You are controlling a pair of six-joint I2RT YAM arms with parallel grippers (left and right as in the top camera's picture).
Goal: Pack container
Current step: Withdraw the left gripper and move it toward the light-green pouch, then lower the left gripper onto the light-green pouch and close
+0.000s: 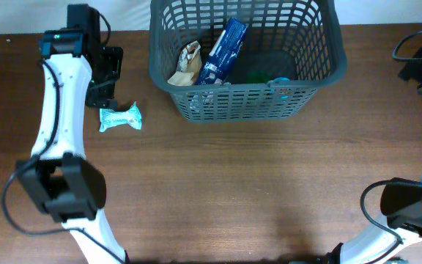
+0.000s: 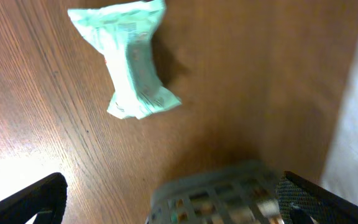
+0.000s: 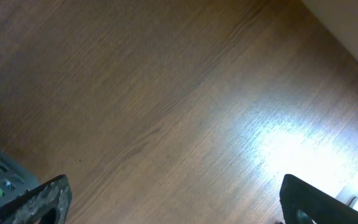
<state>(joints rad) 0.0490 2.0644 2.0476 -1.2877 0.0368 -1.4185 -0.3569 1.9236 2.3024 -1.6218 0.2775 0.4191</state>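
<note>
Left gripper [image 1: 107, 77], seemingly apart, beside container [image 1: 247, 101]

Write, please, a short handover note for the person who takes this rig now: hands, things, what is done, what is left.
Left hand: open, empty, near the mint-green packet, not touching it.
Right hand: open, empty, above the table, a corner of the container in its view.
Container: at the far edge of the table. It holds a blue package, a tan bag and smaller items that I cannot identify.
Done: those items are inside.
Left: the mint-green packet lies on the table left of the container, probably work for the left hand.
</note>
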